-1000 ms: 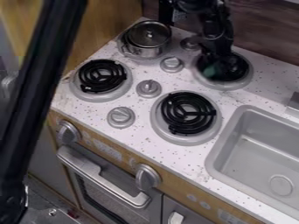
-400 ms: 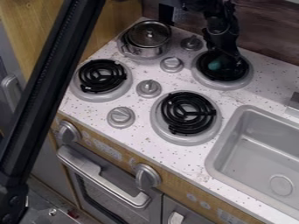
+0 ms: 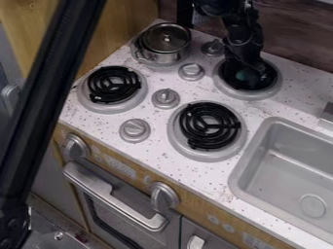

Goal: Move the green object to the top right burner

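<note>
Green object point(image 3: 242, 76) seemingly on top right burner point(image 3: 250, 96), arm point(image 3: 243, 35) slanting down over it; fingers point(image 3: 253, 77), state I cannot tell

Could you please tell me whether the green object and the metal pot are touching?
Apart: the camera view shows speckled counter between the metal pot and the green object.

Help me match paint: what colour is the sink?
The sink is grey, best seen in the camera view.
</note>
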